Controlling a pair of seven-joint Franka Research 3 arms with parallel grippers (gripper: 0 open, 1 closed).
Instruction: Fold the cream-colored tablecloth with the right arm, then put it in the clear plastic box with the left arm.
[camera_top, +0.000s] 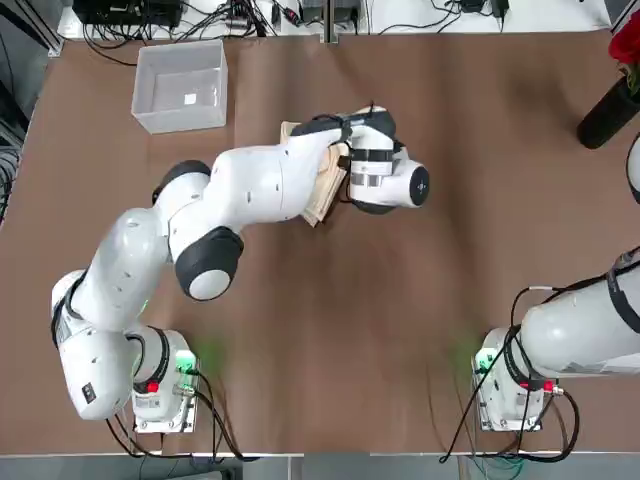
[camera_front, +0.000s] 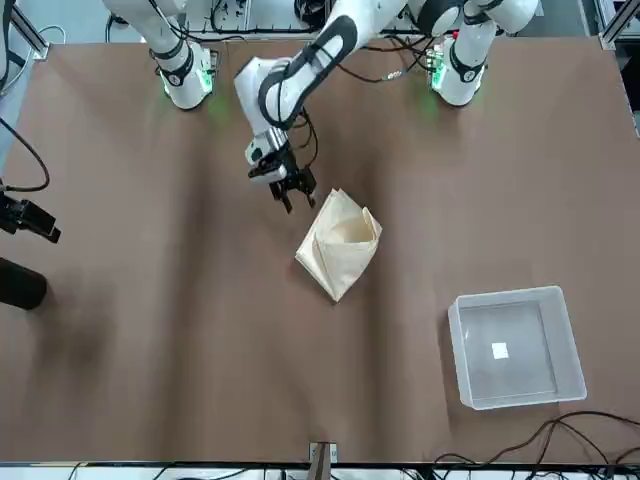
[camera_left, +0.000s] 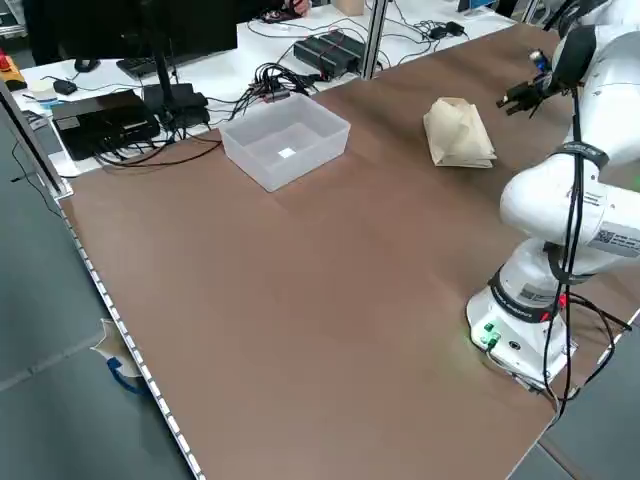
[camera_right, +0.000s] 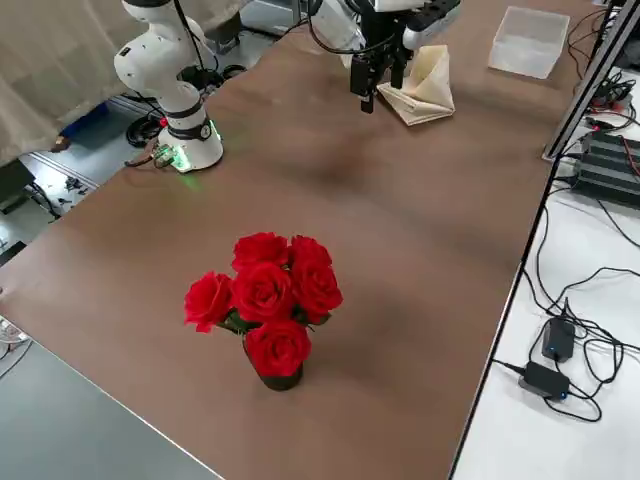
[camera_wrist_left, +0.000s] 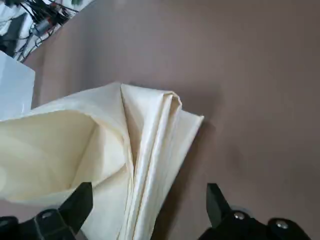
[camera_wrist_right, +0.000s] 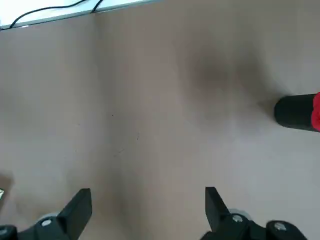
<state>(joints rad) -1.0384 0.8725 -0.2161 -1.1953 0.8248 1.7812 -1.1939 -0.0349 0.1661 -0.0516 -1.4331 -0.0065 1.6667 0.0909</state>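
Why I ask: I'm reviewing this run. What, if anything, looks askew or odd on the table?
The cream-colored fabric tablecloth lies as a loose, puffed bundle on the brown table, not flat. The clear plastic box holds no cloth. The open left gripper hangs beside the cloth.

cream tablecloth (camera_front: 340, 243), brown table (camera_front: 150, 330), red roses (camera_right: 265, 300)

You have the folded tablecloth (camera_front: 340, 245) lying mid-table with the left gripper (camera_front: 293, 194) just beside its robot-side edge, the plastic box (camera_front: 517, 346) well apart toward the far left corner, and the flower pot (camera_right: 268, 320) out at the right
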